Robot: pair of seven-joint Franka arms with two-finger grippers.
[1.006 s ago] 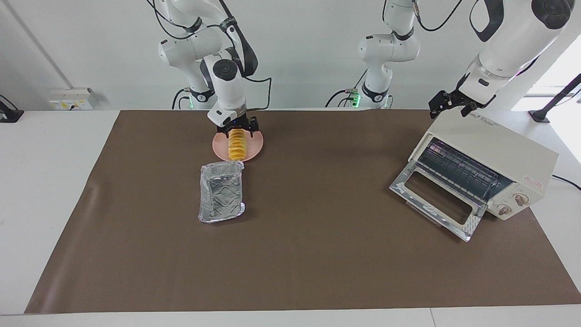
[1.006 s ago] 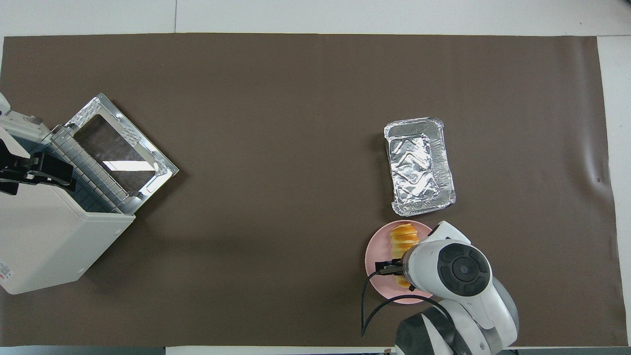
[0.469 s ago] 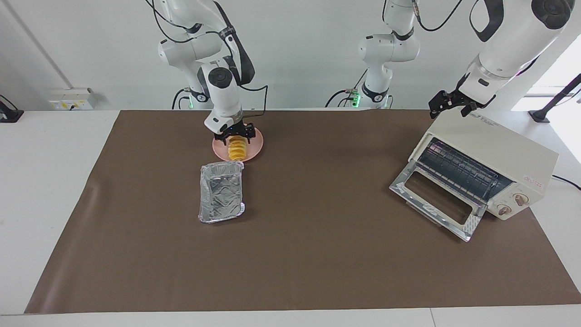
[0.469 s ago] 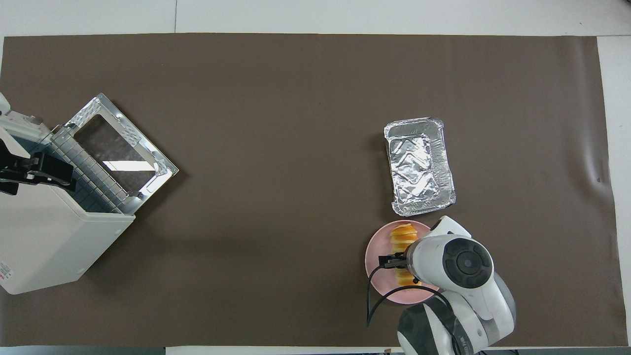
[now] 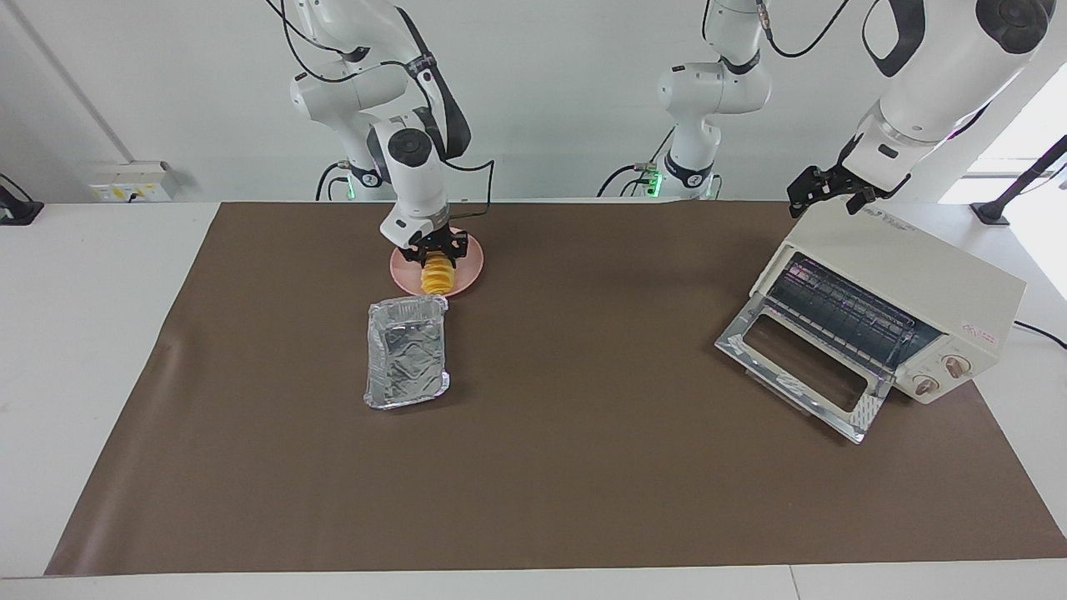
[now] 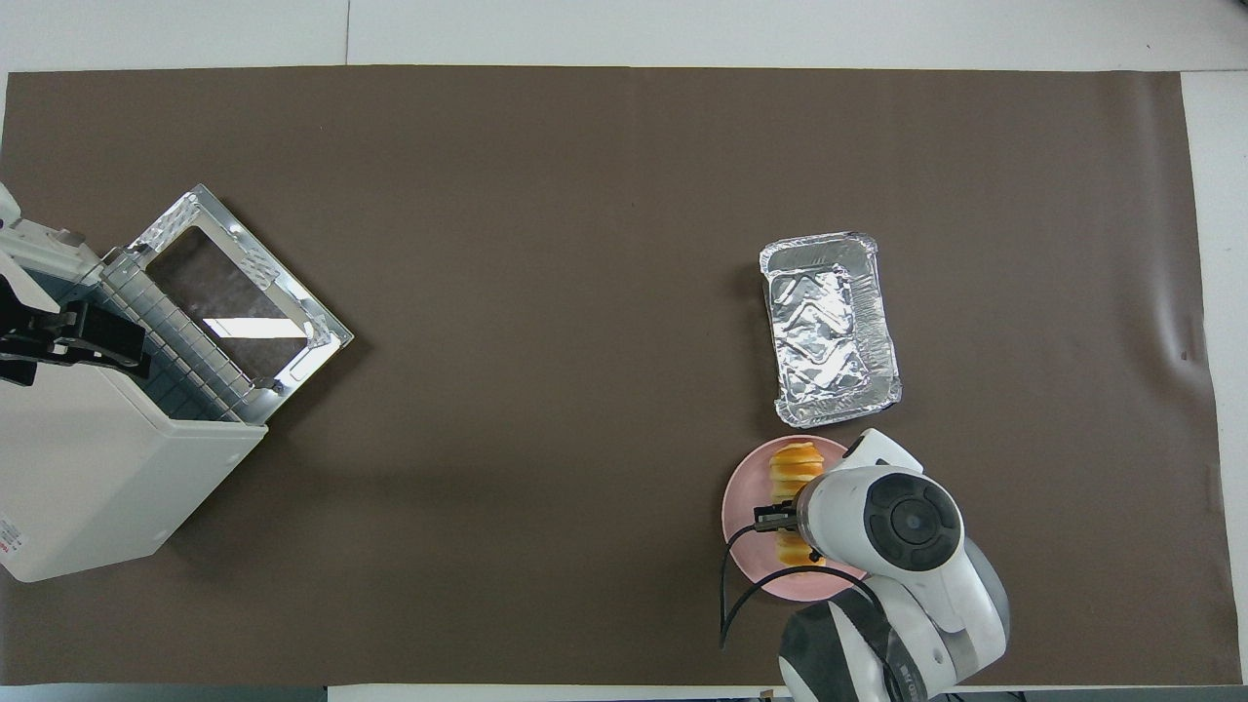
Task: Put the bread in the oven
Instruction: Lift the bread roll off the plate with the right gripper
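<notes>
The right gripper (image 5: 435, 248) is lowered onto the bread (image 5: 437, 277), its fingers set against the roll's sides; a firm grasp cannot be confirmed. Beneath them the pink plate (image 5: 471, 268) is seen, and just beside it the foil tray (image 5: 406, 351). Well apart, the left gripper (image 5: 825, 190) is held spread over the oven (image 5: 917, 287), whose door is lowered.

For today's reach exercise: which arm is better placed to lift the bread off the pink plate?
The right arm. Its right gripper is down at the bread on the pink plate, while the left gripper waits over the oven.
</notes>
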